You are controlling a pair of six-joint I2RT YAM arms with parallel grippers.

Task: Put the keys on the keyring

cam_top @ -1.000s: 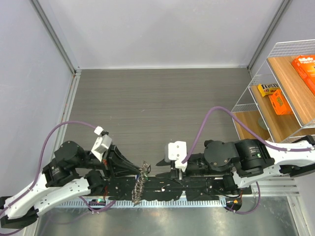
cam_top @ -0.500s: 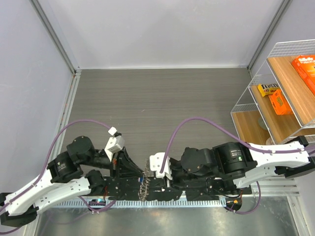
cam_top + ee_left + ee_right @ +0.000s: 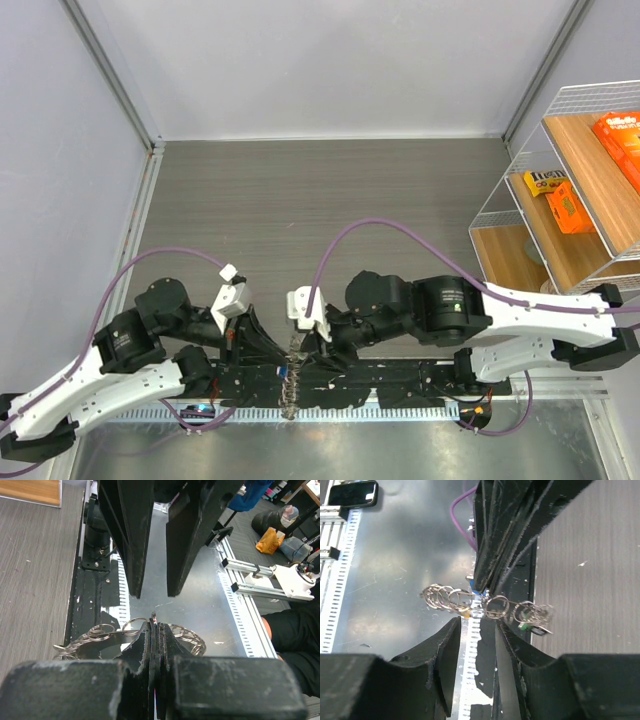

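The keyring [image 3: 487,605], a big silvery ring fringed with many small split rings, hangs edge-on over the metal strip at the table's near edge. My left gripper [image 3: 156,626] is shut on its rim; rings stick out on both sides of the fingers. Small coloured key heads sit among the rings: blue [image 3: 472,591], yellow [image 3: 466,614] and green [image 3: 523,626]. My right gripper [image 3: 477,625] is open, its fingertips just short of the keyring and either side of its middle. From above, the left gripper [image 3: 287,352] and right gripper [image 3: 308,350] meet at the keyring [image 3: 290,385].
A wire shelf [image 3: 560,190] with orange boxes stands at the right edge. The black arm-base rail [image 3: 400,385] runs under both grippers, with the slotted metal strip [image 3: 340,580] on its near side. A purple cable [image 3: 380,230] arches over the table.
My right arm has swung left, bringing its open gripper up to the keyring. The left gripper sank a little with the keyring and kept its grip.
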